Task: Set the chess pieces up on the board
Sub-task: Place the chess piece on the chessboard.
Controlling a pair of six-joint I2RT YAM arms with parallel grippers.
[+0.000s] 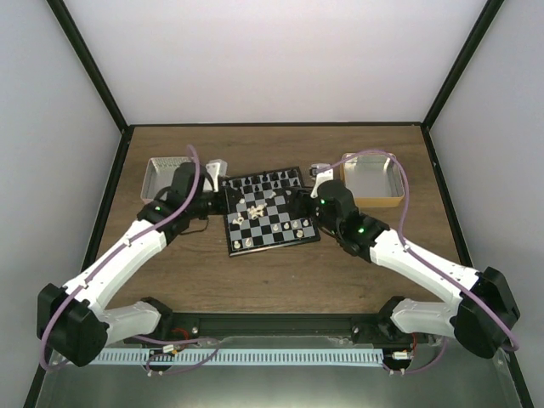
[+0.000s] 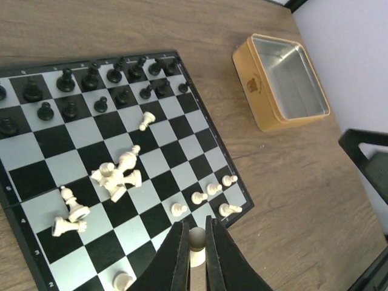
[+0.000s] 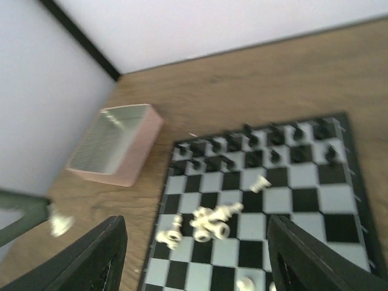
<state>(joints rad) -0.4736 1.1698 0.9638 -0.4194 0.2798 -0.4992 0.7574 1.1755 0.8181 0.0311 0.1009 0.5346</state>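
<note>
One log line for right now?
left jaws: shut on white piece | right jaws: open, empty | board: black pieces in two rows, white pile toppled mid-board

The chess pieces [image 2: 115, 176] are cream-white and black, the board [image 2: 36, 179] black-and-white chequered.

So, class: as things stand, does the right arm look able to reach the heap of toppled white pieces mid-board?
Probably yes: the right gripper is open, facing the heap of toppled white pieces with nothing over them. The left gripper, shut on a white piece, is at the board edge.
</note>
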